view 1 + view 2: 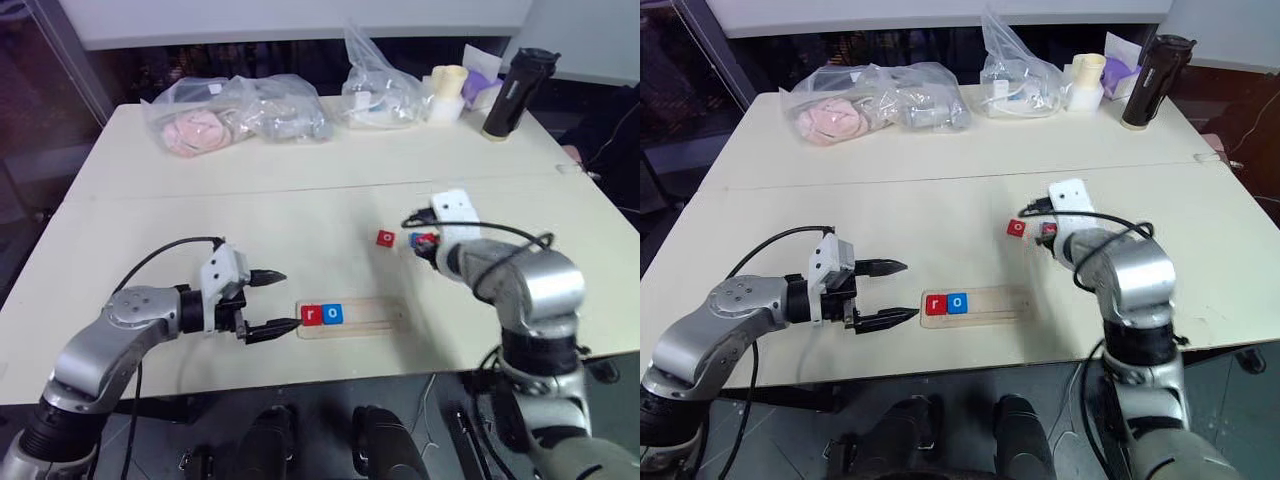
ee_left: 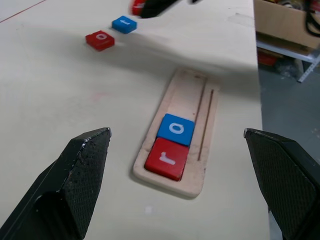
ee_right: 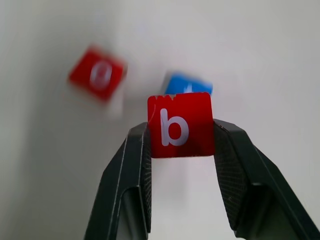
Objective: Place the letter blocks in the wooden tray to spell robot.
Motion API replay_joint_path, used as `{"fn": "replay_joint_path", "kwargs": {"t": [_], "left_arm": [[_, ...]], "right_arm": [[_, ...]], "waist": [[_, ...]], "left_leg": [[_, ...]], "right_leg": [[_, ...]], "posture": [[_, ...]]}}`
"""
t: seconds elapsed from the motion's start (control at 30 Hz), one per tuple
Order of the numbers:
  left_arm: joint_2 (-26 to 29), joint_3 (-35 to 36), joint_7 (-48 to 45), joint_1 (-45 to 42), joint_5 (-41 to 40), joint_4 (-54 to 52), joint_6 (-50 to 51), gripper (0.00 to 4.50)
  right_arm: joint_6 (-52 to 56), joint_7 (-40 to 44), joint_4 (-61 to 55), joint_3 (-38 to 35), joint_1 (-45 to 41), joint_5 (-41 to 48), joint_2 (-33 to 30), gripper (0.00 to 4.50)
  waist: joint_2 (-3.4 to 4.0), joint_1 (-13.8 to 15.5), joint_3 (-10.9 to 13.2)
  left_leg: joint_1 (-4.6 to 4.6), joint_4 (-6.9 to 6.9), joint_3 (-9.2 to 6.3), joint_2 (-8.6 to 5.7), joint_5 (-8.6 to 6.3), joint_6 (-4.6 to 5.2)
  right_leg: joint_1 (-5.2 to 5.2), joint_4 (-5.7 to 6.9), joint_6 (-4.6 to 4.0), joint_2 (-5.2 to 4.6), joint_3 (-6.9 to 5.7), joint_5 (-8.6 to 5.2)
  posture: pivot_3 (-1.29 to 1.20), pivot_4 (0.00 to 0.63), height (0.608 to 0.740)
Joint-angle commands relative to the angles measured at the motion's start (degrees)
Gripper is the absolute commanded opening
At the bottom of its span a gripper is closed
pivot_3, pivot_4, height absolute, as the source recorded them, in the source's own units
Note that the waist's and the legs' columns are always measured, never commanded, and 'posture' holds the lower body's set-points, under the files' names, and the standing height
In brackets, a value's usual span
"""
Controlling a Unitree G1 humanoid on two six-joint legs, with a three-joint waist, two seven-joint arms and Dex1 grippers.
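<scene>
Red "b" block (image 3: 180, 125) pinched in right gripper (image 3: 180, 131); left gripper (image 1: 275, 303) spread beside wooden tray (image 1: 375, 313) holding "r" (image 1: 312, 315), "o" (image 1: 333, 314).

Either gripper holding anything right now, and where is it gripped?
The right gripper pinches the red b block by two opposite side edges, letter face showing. The left gripper is open, holding nothing.

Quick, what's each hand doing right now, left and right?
Left hand: open, holding nothing, beside the long pale wooden tray.
Right hand: closed on the small red square b block.
</scene>
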Motion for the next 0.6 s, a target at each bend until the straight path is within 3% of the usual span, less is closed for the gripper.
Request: {"fn": "replay_joint_path", "kwargs": {"t": [0.03, 0.3, 0.6], "left_arm": [[0.02, -0.66, -1.32, -0.99, 0.29, -0.14, -1.48, 4.50], [0.43, -0.45, -3.51, -1.11, 0.97, 2.53, -3.68, 4.50], [0.51, -0.40, -4.15, -0.79, 1.50, 3.19, -4.80, 4.50]], "right_arm": [[0.42, 1.33, -8.35, -3.69, 4.23, 3.80, -2.05, 1.14], [0.42, -2.65, -17.32, -8.00, 18.10, 8.88, -1.65, 1.14], [0.42, -8.74, -21.85, -11.09, 24.34, 16.01, 1.07, 1.14]], "waist": [[0.00, 0.00, 0.00], [-0.01, 0.18, -0.01], [-0.01, 0.12, 0.00]], "left_leg": [[0.00, 0.00, 0.00, 0.05, -0.01, -0.01], [-0.35, -0.09, 0.02, 0.19, -0.06, 0.05], [-0.40, -0.02, 0.00, 0.23, -0.07, 0.04]], "right_leg": [[0.04, -0.12, 0.07, 0.01, -0.02, -0.04], [-0.08, -0.60, -0.12, 0.06, -0.11, 0.12], [-0.09, -0.64, -0.13, 0.06, -0.12, 0.14]], "posture": [[0.00, 0.150, 0.738], [0.00, 0.150, 0.738], [0.00, 0.150, 0.738]]}}
